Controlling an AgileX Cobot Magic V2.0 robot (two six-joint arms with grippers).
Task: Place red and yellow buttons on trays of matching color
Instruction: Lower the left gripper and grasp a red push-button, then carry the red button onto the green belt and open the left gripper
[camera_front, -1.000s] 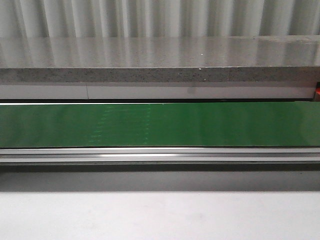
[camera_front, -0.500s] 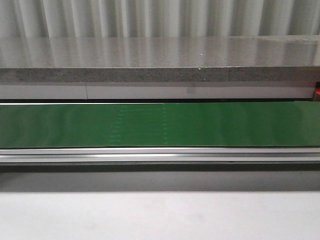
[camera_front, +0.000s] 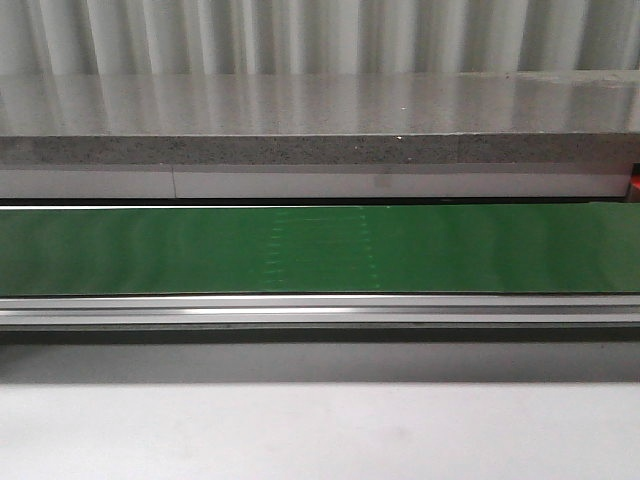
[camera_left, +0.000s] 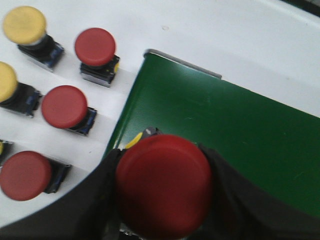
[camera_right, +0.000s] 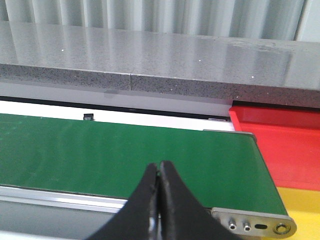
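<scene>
The left end effector (camera_left: 162, 210) is grasping a big red button (camera_left: 163, 186) by its sides, with dark fingers (camera_left: 227, 200) on both sides of it. The red button is held up over the end of the green belt (camera_left: 235, 130), right by the belt's rounded edge. A little bit of yellow shows on the button's base under the red cap.

Beside the belt end, more buttons sit on the white worktop (camera_left: 225, 35). Three have red caps: one (camera_left: 95, 47), another (camera_left: 64, 106), and a third (camera_left: 25, 175). Two have yellow caps: one (camera_left: 24, 24) and one (camera_left: 6, 82) at the edge of the picture. They stand in rows, near each other but not touching.

The right end effector (camera_right: 159, 192) is clenched, its two dark fingers pressed together with nothing between them. It hangs over the near side of the green belt. At the right end of the belt sits a red tray (camera_right: 285, 145), and a yellow tray (camera_right: 302, 210) lies nearer than the red one.

In the front view the green belt (camera_front: 320, 250) runs from left to right, with a grey stone ledge (camera_front: 320, 120) behind it.
</scene>
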